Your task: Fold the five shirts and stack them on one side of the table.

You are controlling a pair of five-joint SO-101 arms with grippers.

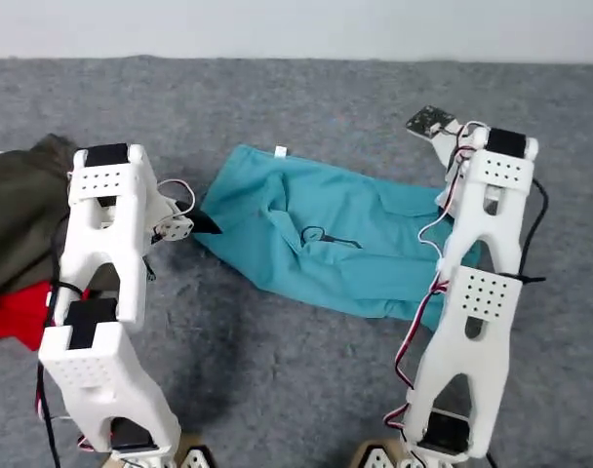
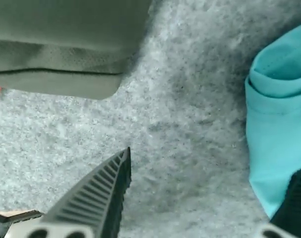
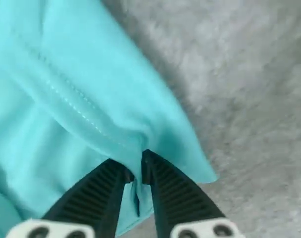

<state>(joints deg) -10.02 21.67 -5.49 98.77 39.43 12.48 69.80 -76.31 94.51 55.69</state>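
Starting at the 9 o'clock edge of the grey table [image 1: 306, 390], an olive shirt [image 1: 19, 214] lies bunched up. A red shirt [image 1: 14, 314] peeks out from under it toward 8 o'clock. Just beside that pile stands the left arm [image 1: 101, 253], and the left jaws are spread wide. In the left wrist view one ribbed finger [image 2: 108, 191] hangs over bare table. The other finger [image 2: 296, 203] sits right at the hem of the teal shirt [image 2: 279, 124]. Whether it touches the cloth cannot be told. The olive shirt [image 2: 66, 44] fills the far corner of that view, with a sliver of red at its edge.

On to the middle: the teal shirt [image 1: 326, 239] lies rumpled across the centre of the table, its long axis running from about 10 o'clock down to 4 o'clock. A small white tag [image 1: 280, 151] shows at its 12 o'clock edge, and a dark thin line [image 1: 326, 237] marks the fabric near the middle.

Over at 3 o'clock, the right arm [image 1: 482, 263] stands over the shirt's end. The right jaws are pressed together on a fold of teal shirt [image 3: 66, 89] close to its edge, pinching the cloth between the black fingers [image 3: 175, 193]. Grey table lies just beyond.
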